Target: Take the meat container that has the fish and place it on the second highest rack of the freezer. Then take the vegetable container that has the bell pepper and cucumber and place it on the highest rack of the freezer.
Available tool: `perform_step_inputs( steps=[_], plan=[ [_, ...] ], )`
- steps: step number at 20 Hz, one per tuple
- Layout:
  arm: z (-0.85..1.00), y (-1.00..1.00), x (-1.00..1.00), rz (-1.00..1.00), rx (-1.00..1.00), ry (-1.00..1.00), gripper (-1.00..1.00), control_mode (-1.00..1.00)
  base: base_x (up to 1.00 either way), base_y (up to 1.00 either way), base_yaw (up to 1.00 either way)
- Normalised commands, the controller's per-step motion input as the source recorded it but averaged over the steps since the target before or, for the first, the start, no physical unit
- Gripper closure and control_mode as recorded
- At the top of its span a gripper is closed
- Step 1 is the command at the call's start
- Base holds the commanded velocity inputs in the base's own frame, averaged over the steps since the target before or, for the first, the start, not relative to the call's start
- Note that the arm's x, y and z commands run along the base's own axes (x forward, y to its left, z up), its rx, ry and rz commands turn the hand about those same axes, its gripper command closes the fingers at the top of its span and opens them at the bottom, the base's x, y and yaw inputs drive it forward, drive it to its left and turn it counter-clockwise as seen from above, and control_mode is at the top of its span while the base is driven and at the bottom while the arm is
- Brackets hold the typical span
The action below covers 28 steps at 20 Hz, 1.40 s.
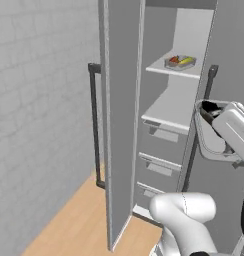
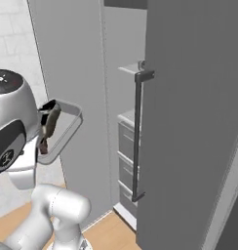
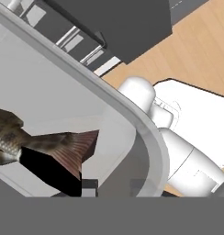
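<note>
A: Where is the clear, shallow, round-cornered meat container (image 2: 60,132) with the brown speckled fish (image 3: 38,144) right now?

B: Up in the air, in front of the open grey freezer (image 1: 159,125) and beside its swung-out door. It is tipped steeply, nearly on edge, with the fish lying against its floor.

A: And the gripper (image 2: 47,128)?

B: The fingers are drawn narrow and pinch the container's rim. The hand view looks straight across the rim at the fish's tail.

A: How would you expect it to handle?

B: Stiff and light, I'd judge, but smooth-walled, so it could slip in a thin rim pinch. The fish is loose inside and may slide when the container tilts. The rim is the only sensible hold, and levelling it before setting it down seems wise.

A: What else is around?

B: The other clear tray with the red and green vegetables (image 1: 180,61) sits on an upper white shelf (image 1: 174,70). The next white shelf below (image 1: 166,111) is bare, with grey drawers (image 1: 159,165) under it and light wood flooring (image 1: 74,220) beneath.
</note>
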Motion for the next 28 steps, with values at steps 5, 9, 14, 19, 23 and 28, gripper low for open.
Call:
perform_step_inputs(
  steps=[5,9,14,19,23,28],
  plan=[
    [0.0,0.0,0.0,0.0,0.0,0.0,1.0,1.0,0.35,0.45,-0.41],
    [0.0,0.0,0.0,0.0,0.0,0.0,1.0,1.0,0.26,0.78,-0.63],
    [0.0,0.0,0.0,0.0,0.0,0.0,1.0,1.0,0.24,0.59,-0.53],
    [0.0,0.0,0.0,0.0,0.0,0.0,1.0,1.0,0.31,0.12,-0.08],
    [0.0,0.0,0.0,0.0,0.0,0.0,1.0,1.0,0.71,0.17,0.0],
    [0.0,0.0,0.0,0.0,0.0,0.0,1.0,1.0,0.27,-0.38,0.0]
  ],
)
